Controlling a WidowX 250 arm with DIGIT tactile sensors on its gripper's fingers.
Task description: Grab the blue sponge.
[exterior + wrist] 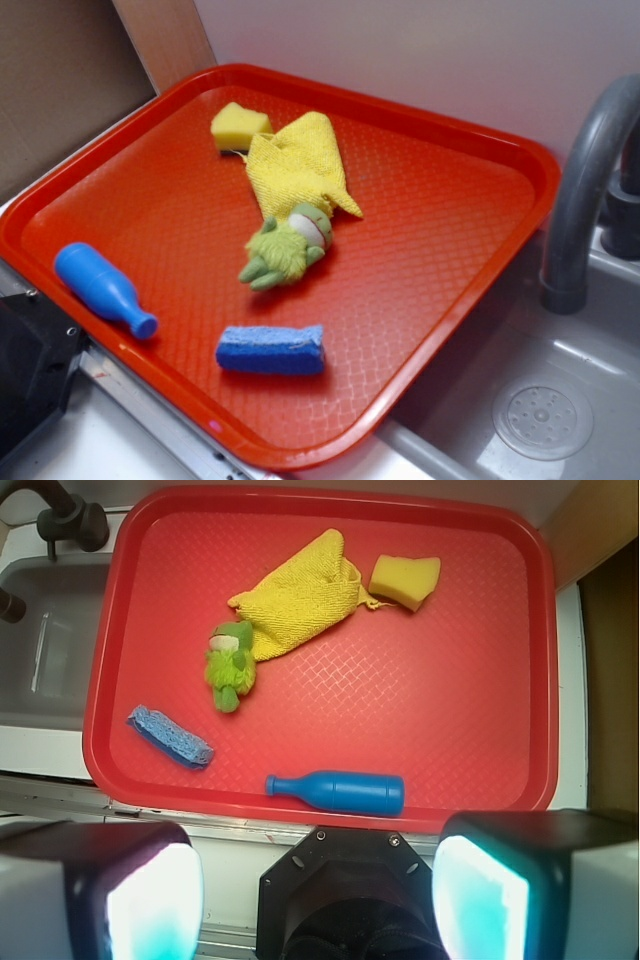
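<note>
Nearest the wrist camera, the gripper [318,895] hangs off the tray's near edge, its two fingers spread wide and holding nothing, so the approach looks not yet begun. On the red tray [470,720], the blue toy bottle [340,791] lies on its side by the near rim. To its left, a little farther in, the blue sponge [170,736] lies flat and apart from everything, leaving room for the fingers on either side. Farther in lies a green plush toy [230,665] touching a crumpled yellow cloth [298,595], with a yellow sponge [404,580] far right. A grey sink [45,645] and its faucet [585,190] sit left.
</note>
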